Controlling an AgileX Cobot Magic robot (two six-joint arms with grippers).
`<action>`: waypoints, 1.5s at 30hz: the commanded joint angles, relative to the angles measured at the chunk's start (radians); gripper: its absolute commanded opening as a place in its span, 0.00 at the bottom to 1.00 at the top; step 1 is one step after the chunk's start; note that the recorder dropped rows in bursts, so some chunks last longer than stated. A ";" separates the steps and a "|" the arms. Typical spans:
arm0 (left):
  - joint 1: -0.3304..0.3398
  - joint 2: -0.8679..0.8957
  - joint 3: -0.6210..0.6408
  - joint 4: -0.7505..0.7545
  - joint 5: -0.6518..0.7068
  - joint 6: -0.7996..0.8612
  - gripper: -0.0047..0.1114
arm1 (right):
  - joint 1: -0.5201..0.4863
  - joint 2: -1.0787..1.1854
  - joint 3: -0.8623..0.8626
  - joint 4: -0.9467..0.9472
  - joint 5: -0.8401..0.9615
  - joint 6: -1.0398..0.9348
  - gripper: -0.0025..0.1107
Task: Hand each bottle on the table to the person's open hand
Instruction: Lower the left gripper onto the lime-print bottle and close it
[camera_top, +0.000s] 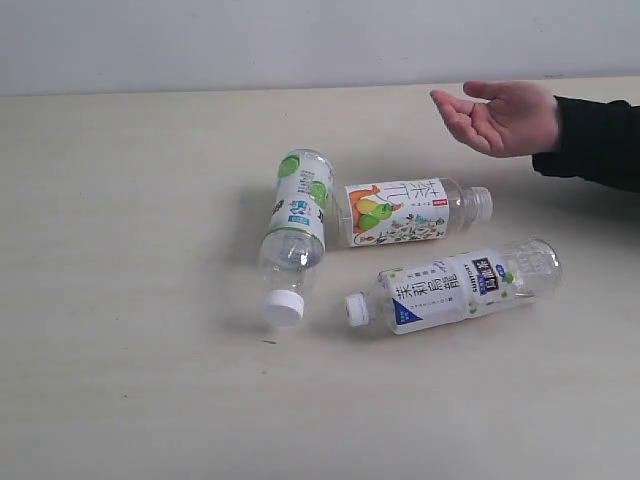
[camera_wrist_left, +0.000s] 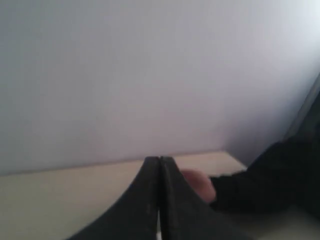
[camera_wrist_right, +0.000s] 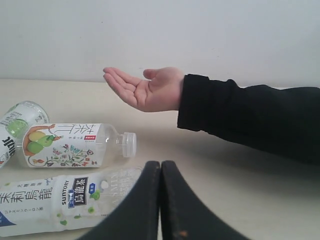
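Three clear bottles lie on their sides on the beige table. The green-label bottle is leftmost, its white cap toward the front. Beside it lies the pear-picture bottle, cap pointing right. The blue-label bottle lies nearer the front right. The person's open hand hovers palm up at the back right, black sleeve behind it. My left gripper is shut and empty, the hand blurred beyond it. My right gripper is shut and empty, well short of the bottles and high over the table. Neither gripper shows in the exterior view.
A pale wall runs behind the table's far edge. The person's black sleeve stretches over the table's right side.
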 joint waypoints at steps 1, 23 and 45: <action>0.032 0.315 -0.142 0.001 0.148 0.020 0.04 | -0.004 -0.007 0.005 -0.003 -0.003 0.000 0.02; 0.208 0.837 -0.694 1.258 0.985 -1.003 0.04 | -0.004 -0.007 0.005 0.001 -0.003 0.000 0.02; 0.018 1.188 -1.003 1.142 1.041 -1.090 0.72 | -0.004 -0.007 0.005 -0.003 -0.003 0.000 0.02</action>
